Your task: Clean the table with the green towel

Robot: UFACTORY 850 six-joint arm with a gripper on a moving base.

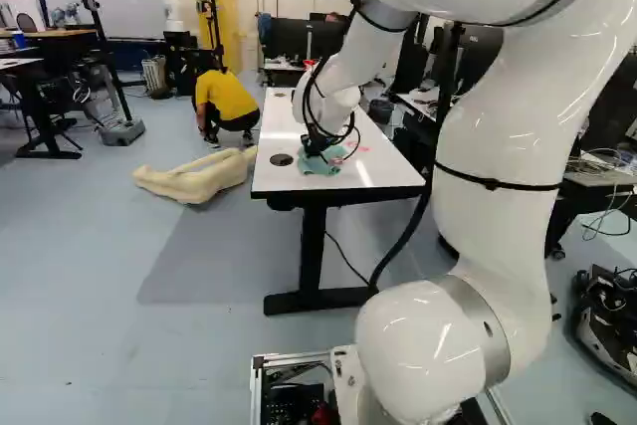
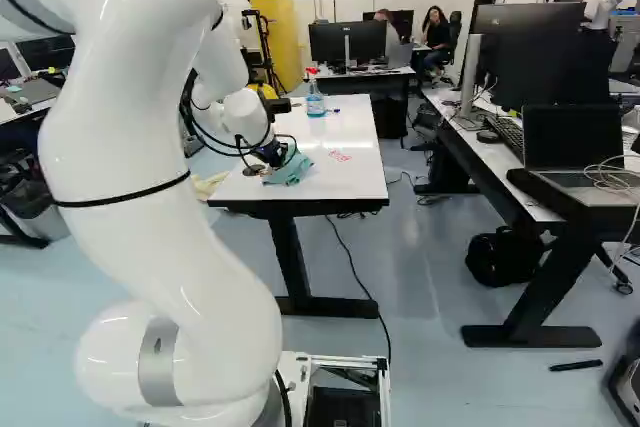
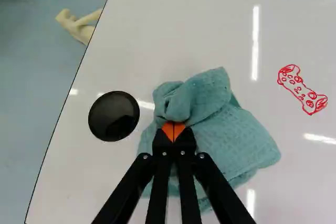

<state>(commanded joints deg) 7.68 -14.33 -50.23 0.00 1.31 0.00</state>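
In the left base view my gripper (image 1: 317, 144) is low over the near part of the white table (image 1: 289, 182), at the green towel (image 1: 320, 164). The right base view shows the towel (image 2: 292, 169) bunched near the table's near edge. Seen from the wrist, my gripper (image 3: 174, 130) has its orange pads together, pinching a fold of the towel (image 3: 236, 137); the rest lies crumpled under and beside the fingers. A red marker drawing (image 3: 303, 89) is on the tabletop, apart from the towel.
A round black grommet (image 3: 114, 116) sits beside the towel, near the table's side edge. A spray bottle (image 2: 315, 99) stands farther along the table. Beyond that edge, a cream-coloured form (image 1: 199, 178) lies on the floor, with a crouching person nearby. Desks with monitors stand to the right.
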